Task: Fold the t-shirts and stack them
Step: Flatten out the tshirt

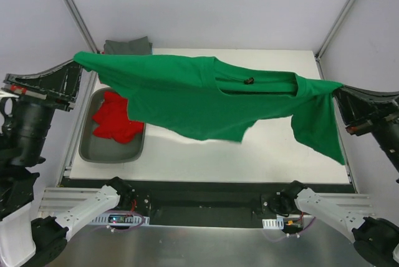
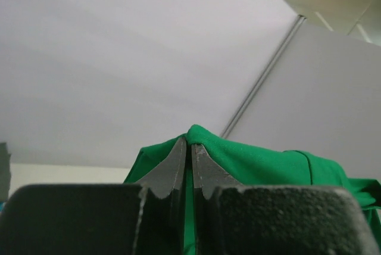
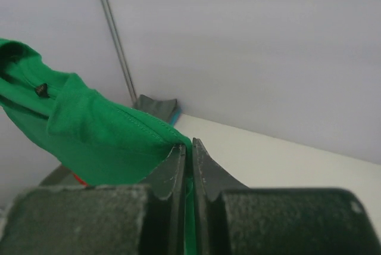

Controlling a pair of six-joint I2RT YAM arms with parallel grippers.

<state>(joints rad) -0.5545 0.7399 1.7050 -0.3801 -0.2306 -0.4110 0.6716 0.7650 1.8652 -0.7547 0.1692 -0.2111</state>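
Note:
A bright green t-shirt (image 1: 206, 98) hangs stretched above the white table, its body and one sleeve drooping. My left gripper (image 1: 76, 58) is shut on its left end, and in the left wrist view the green cloth (image 2: 256, 162) bulges over the closed fingertips (image 2: 191, 143). My right gripper (image 1: 340, 86) is shut on the shirt's right end, where green fabric (image 3: 95, 130) runs into the pinched tips (image 3: 189, 145). A red t-shirt (image 1: 115, 117) lies crumpled in the grey tray (image 1: 90, 148). A folded grey t-shirt (image 1: 128, 46) rests at the table's far left corner.
The grey tray sits at the left side of the white table (image 1: 280, 148). Slanted metal frame poles (image 1: 70, 2) rise at both back corners. Both arm bases (image 1: 93, 208) stand along the near edge. The grey fold (image 3: 156, 107) shows a teal edge beneath it.

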